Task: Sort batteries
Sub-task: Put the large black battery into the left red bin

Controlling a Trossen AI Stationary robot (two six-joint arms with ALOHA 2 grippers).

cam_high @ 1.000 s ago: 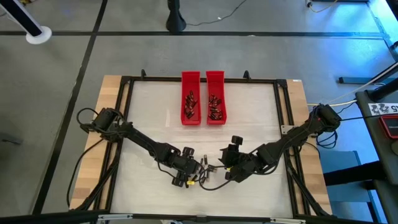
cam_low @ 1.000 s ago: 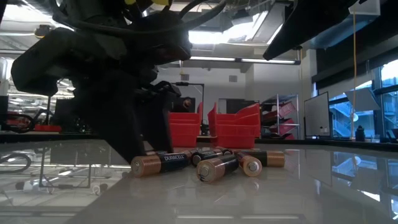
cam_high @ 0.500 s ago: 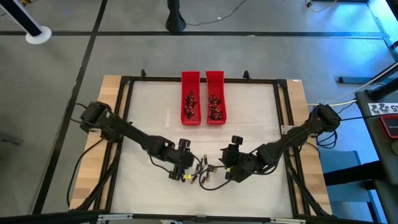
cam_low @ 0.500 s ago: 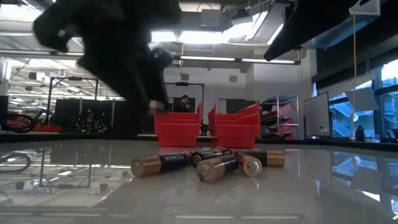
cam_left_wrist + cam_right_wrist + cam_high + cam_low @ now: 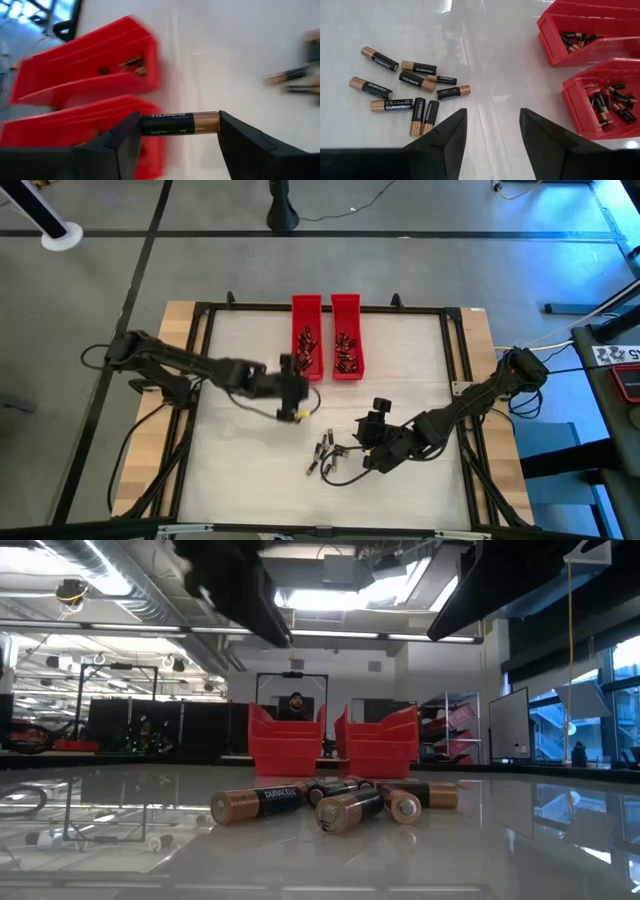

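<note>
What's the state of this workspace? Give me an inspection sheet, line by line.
Surface: white table, glossy.
Job's things: loose batteries piled near the front; more lie in two red trays.
Clutter: nothing seen.
Claws: left claw shut on a battery endwise, near the trays; right claw open, empty, beside the pile.
Cables: bundles on both arms; one on the floor.
Surroundings: grey floor; lab room with red bins and a person behind.

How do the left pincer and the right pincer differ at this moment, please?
The left pincer grips one battery by its ends; the right pincer is open and holds nothing. The left pincer hangs close to the left red tray; the right pincer hovers well above the table, near the loose batteries. Both have two dark fingers.
</note>
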